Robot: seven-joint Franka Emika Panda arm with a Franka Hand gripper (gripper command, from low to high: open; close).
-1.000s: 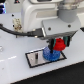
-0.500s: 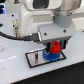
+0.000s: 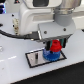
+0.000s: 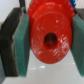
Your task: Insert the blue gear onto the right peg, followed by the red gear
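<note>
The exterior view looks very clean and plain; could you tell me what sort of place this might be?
Probably a simulated or lab test bench: a bare white table, a grey black-bordered plate holding the blue gear, and the gripper holding the red gear just above it.

Red gear (image 4: pixel 50 39): smooth plastic look, slight gloss on face around centre hole. Blue gear (image 3: pixel 50 56): bright plastic look, smooth. Finger pads (image 4: pixel 22 47): green, matt, rubber-like. Gripper (image 3: pixel 53 48) body: grey, matt. Plate (image 3: pixel 35 59): grey, dull, black border. Table (image 3: pixel 15 70): white, smooth, faint sheen.
</note>
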